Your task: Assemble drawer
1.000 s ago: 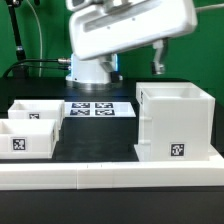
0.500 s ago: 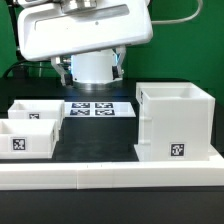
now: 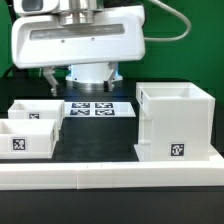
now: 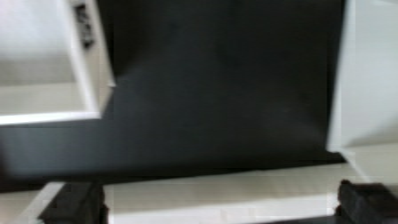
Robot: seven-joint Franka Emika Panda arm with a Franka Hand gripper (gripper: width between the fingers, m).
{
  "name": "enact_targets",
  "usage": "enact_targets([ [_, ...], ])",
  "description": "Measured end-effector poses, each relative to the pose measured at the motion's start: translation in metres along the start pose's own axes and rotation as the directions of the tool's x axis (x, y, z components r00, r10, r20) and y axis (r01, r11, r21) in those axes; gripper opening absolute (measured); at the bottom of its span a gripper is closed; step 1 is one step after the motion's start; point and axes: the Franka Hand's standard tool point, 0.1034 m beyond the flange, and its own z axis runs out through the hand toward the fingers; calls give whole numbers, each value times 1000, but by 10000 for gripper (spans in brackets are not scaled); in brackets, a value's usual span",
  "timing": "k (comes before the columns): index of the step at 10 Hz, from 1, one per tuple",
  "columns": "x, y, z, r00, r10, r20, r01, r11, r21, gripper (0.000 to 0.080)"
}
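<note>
The tall white casing [image 3: 175,120] stands at the exterior view's right, with a square tag low on its front. Two shallow white trays [image 3: 35,110] [image 3: 25,138] lie at the exterior view's left, the nearer one showing a tag. My gripper [image 3: 82,78] hangs high above the black table between trays and casing, open and empty. In the wrist view my gripper [image 4: 217,205] has its dark fingers [image 4: 71,203] wide apart with nothing between them. A tray [image 4: 54,60] and the casing wall [image 4: 370,70] show at the sides.
The marker board [image 3: 98,108] lies flat at the back, in front of the arm's base. A long low white rail [image 3: 110,172] runs along the front edge and also shows in the wrist view [image 4: 214,188]. Green backdrop behind.
The gripper has swung from above the casing toward the exterior view's left, now over the table's middle. The drawer parts have not moved.
</note>
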Motion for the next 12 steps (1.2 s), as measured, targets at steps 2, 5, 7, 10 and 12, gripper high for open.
enact_targets([
  [2,-9,22,11,999,25,21,-25,1000,-2,649],
  [5,-9,20,10,1000,22,21,-22,1000,-3,649],
  [7,-9,20,10,1000,22,21,-22,1000,-3,649],
  [10,-23,29,21,992,63,113,-66,998,19,649],
  [12,-38,32,41,981,94,171,-99,995,18,649],
])
